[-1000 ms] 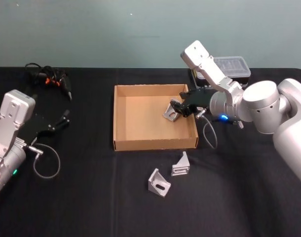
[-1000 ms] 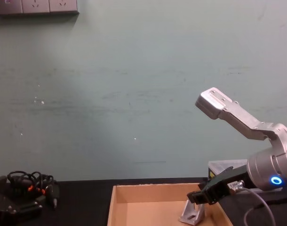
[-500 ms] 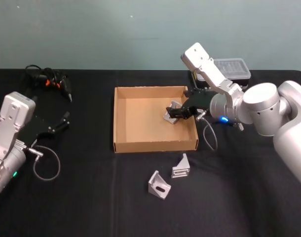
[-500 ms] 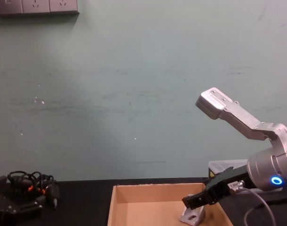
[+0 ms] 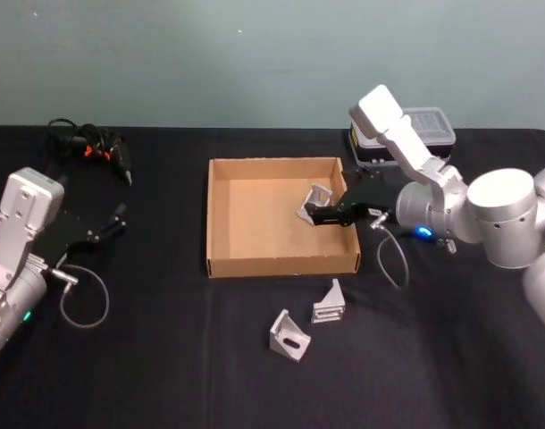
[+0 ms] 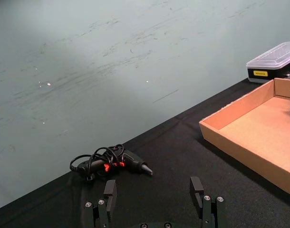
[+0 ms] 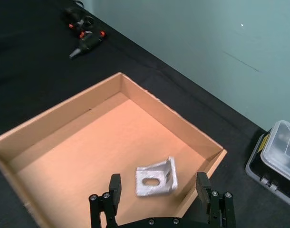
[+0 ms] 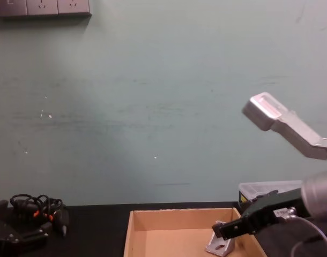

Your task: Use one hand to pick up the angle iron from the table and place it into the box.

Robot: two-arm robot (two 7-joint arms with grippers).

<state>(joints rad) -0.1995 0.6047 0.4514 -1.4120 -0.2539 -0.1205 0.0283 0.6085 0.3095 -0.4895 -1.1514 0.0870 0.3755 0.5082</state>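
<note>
The angle iron lies on the floor of the box, close to the box's right wall and nearer the far right corner. The right gripper is just above it. Its jaws are wide open and hold nothing. In the right wrist view the angle iron sits in the gap between the two fingers and touches neither one.

The right arm is silver-grey with a blue light. It reaches in from the right, over the box's right wall, and the gripper points to the left and a bit down.

Two more angle irons lie on the tabletop in front of the box. The left gripper is by the left edge of the tabletop, jaws open and empty.
</note>
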